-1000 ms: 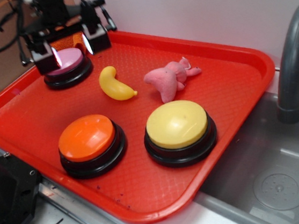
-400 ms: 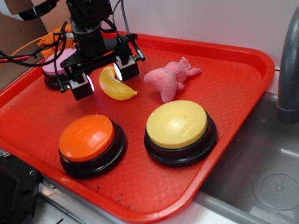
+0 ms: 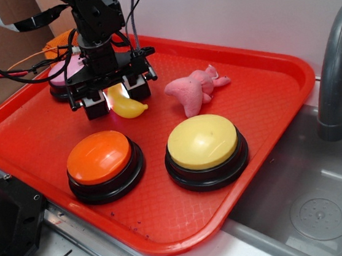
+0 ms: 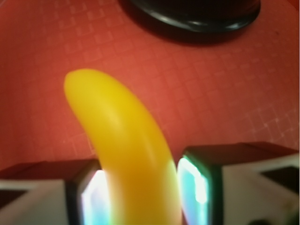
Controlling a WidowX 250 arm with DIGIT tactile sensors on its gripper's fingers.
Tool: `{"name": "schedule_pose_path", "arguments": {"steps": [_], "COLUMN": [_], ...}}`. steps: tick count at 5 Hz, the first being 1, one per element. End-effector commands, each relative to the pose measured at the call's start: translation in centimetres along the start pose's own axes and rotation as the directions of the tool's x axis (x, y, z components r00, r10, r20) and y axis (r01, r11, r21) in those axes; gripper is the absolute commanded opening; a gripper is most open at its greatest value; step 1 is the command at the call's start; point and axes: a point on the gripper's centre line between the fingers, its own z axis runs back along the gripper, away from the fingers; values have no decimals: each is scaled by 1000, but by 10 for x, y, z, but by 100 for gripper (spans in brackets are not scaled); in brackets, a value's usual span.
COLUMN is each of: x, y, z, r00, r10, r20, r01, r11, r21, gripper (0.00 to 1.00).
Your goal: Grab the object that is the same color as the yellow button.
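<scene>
The small glossy yellow banana (image 3: 128, 107) lies on the red tray (image 3: 277, 85) in front of the pink-topped button (image 3: 64, 71). My gripper (image 3: 117, 99) is down over it with one finger on each side. In the wrist view the banana (image 4: 126, 150) fills the space between the lit pads of my gripper (image 4: 140, 197). The left pad is against it and a thin gap shows on the right, so the jaws are open around it. The large yellow button (image 3: 203, 141) stands on its black base at the tray's front right.
An orange-topped button (image 3: 99, 156) stands at the front left and a pink plush toy (image 3: 192, 89) lies right of the banana. A black button base (image 4: 192, 14) shows at the top of the wrist view. A sink with a grey faucet (image 3: 336, 66) lies right of the tray.
My gripper moved from over the pink-topped button forward and right to the banana, then came down so that its fingers straddle it. The fingers stand a little closer together than before.
</scene>
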Motion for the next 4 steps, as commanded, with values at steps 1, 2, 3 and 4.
{"name": "schedule_pose_path", "arguments": {"steps": [1,2,3,4], "x": [18,21,25,28], "y": [-2,3,9,15], "z": [54,93,124,165], "r00": [924,805,737,698], "r10": [-375,-591,-675,-716], "r20": [-80,-52,-25,13], "r01": [371,586,667,711], "r11": [927,806,733,692], "r21": [-54,-83,-134,-124], "gripper": [0,0,0,0]}}
